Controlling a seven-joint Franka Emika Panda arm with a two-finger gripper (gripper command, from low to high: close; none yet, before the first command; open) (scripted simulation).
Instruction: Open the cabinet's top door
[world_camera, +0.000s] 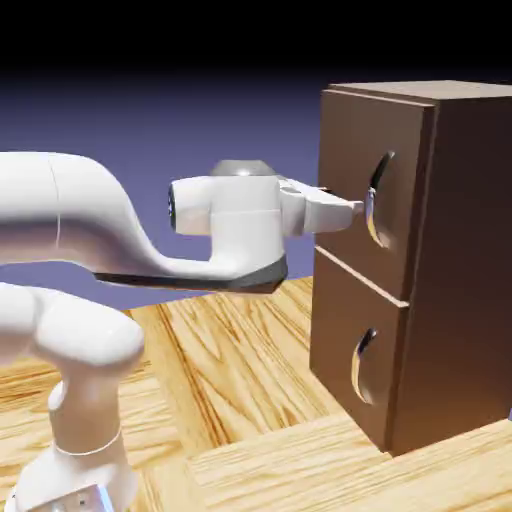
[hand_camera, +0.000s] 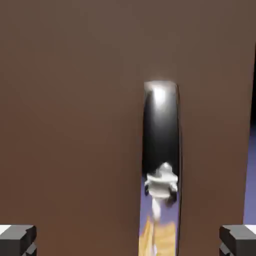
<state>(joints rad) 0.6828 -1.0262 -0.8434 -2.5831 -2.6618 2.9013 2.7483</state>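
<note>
A: The cabinet is dark brown, and its top door is the same flat brown. Both curved handles shine silver, the upper handle and the lower handle under it.

B: And the arm beside the cabinet?

A: White, with a dark grey underside. The table beneath the cabinet is pale orange wood with streaky grain. In the hand view the fingertips are grey.

B: Behind the cabinet?

A: A blue-violet backdrop, black at the top.

Light wood-grain table before plain blue-violet backdrop, dark above
</note>
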